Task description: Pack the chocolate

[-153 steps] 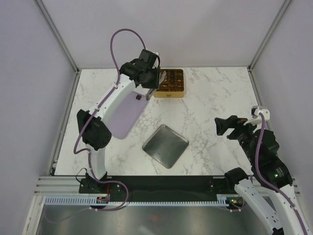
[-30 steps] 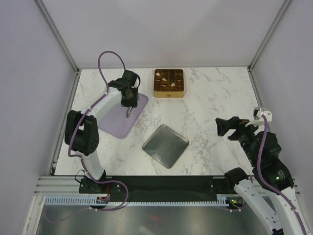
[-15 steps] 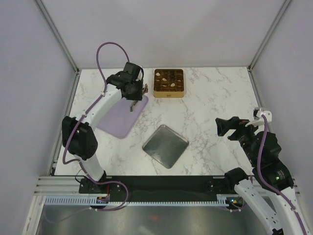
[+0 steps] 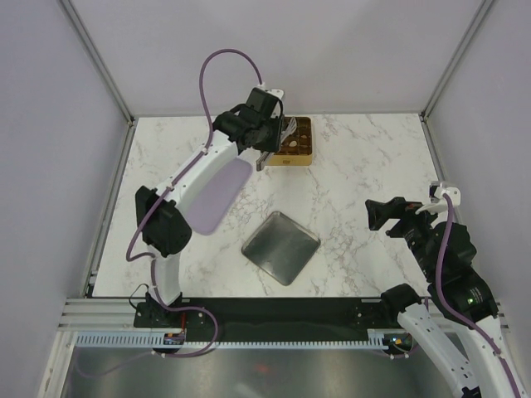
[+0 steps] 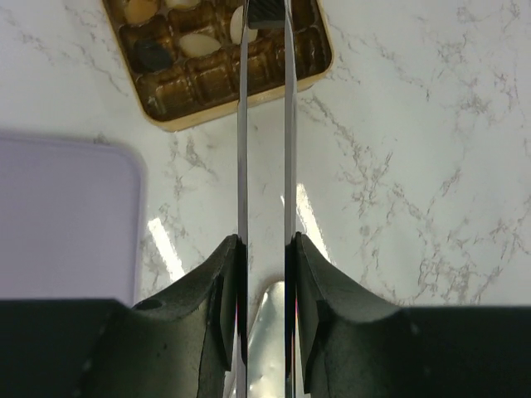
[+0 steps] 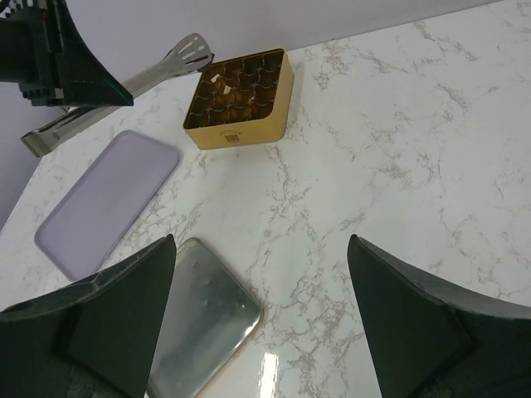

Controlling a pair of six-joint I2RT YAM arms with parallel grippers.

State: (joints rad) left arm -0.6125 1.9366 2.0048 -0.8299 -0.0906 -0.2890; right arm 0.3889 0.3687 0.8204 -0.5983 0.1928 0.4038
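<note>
Left arm [image 4: 207, 162] has swung off the lilac board [image 4: 217, 195] and out to the gold tin [image 4: 286, 160] at the far edge of the table [image 4: 373, 166]. Left claw [image 5: 265, 274] is clamped on a pair of tongs [image 5: 243, 124], the long blades running straight ahead of it, over the tin, with what looks like a dark chocolate [image 5: 265, 10] pinched at the tips. Other chocolates [image 5: 197, 43] sit in the compartments. The drop looks straight down. Right claw [image 6: 261, 307] gapes empty, well apart, near the right edge.

White marble-look surface [image 4: 365, 157] with grey veins, showing a bright glare patch [image 6: 267, 362]. Plain pale lilac-grey walls [image 4: 290, 50] close it in at 9, 12 and 3 o'clock, joined by aluminium posts [image 4: 95, 58]. A black strip [image 4: 282, 311] and a slotted cable duct [image 4: 282, 341] run along 6 o'clock.
</note>
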